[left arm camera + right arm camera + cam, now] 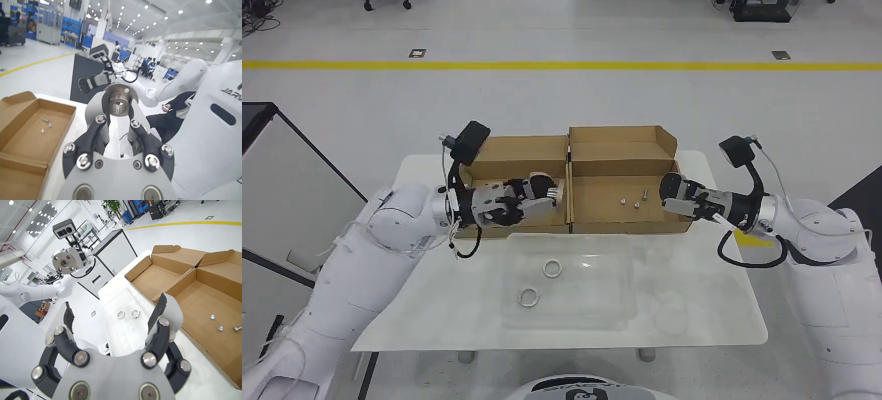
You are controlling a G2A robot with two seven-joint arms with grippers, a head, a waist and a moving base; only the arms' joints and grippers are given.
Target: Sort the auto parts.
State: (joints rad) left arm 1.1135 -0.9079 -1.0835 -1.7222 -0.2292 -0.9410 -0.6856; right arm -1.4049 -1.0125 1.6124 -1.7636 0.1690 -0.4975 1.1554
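Note:
My left gripper is shut on a metal flanged bushing, held sideways above the inner edge of the left cardboard box. From the right wrist view the bushing shows its round holed face. My right gripper is open with nothing between its fingers; it hovers at the outer side of the right cardboard box. Three small bolts lie in that box. Two metal rings lie in a clear tray near the table's front.
The two boxes stand side by side at the back of the white table. Nothing lies on the left box's floor. A light grey cabinet stands beside the table on the left arm's side.

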